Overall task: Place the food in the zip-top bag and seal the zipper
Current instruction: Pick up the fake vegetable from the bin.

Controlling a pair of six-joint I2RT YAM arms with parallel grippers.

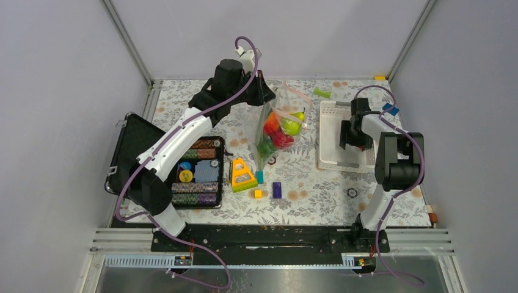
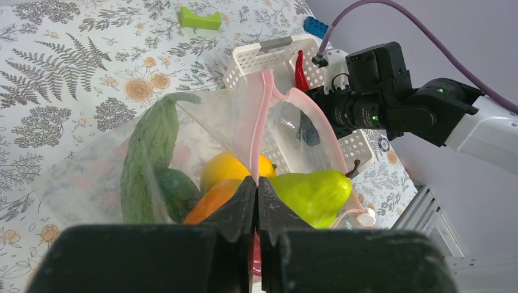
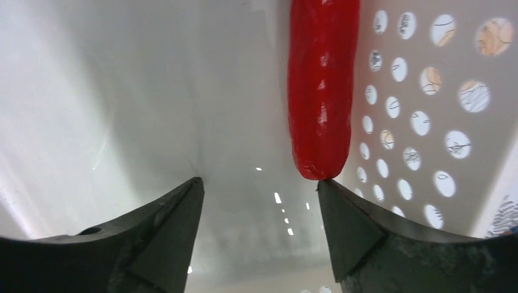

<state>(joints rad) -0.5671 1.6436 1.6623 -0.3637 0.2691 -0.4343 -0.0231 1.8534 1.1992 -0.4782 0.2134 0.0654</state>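
Observation:
The clear zip-top bag (image 1: 276, 125) lies mid-table with its mouth lifted. My left gripper (image 1: 267, 93) is shut on the pinkish-red zipper strip (image 2: 264, 116), fingertips meeting at the rim (image 2: 256, 181). Inside the bag are a long green cucumber (image 2: 149, 155), a yellow-orange fruit (image 2: 227, 166), an orange piece (image 2: 211, 200), a green pear (image 2: 314, 192) and red pieces (image 1: 282, 139). My right gripper (image 1: 355, 119) is open and empty, down inside the white slotted basket (image 1: 330, 149). A long red pepper (image 3: 322, 85) lies on the basket floor, its tip just off my right fingertip (image 3: 342, 213); the gripper's own midpoint in that view (image 3: 259, 183) is over bare floor.
An open black case (image 1: 131, 146) with chip stacks lies at the left. A yellow triangular toy (image 1: 242, 174) and small bricks (image 1: 277, 190) lie in front of the bag. A green brick (image 1: 322, 93) and a blue brick (image 2: 316, 26) lie at the back.

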